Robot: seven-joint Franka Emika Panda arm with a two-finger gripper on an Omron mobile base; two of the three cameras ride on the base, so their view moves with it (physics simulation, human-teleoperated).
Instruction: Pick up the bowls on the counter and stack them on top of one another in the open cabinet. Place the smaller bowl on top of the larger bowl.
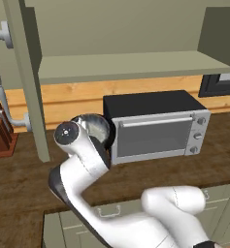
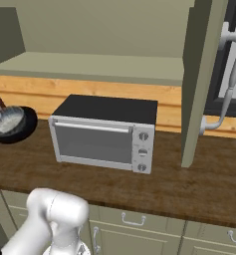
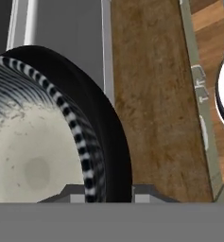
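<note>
Hand [image 3: 109, 191] is pinching the rim of the smaller bowl [image 3: 33, 156], prob so it lifts w/o tipping. It's nested in the larger bowl [image 3: 108, 137], both right at the fingertips above the surface [image 3: 151, 94]. Toaster oven [image 1: 153, 126] just beside; open cabinet [image 1: 131, 65] shelf above, further back.

bowl [image 2: 12, 123] above counter [image 2: 189, 184], left of oven [image 2: 104, 132] | shelf [image 2: 99, 67] above oven | door [image 2: 199, 84] right of oven

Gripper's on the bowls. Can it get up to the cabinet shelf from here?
Probably yes. The gripper clamps the nested bowls beside the toaster oven; the shelf above is open-fronted, with the door swung aside.
</note>
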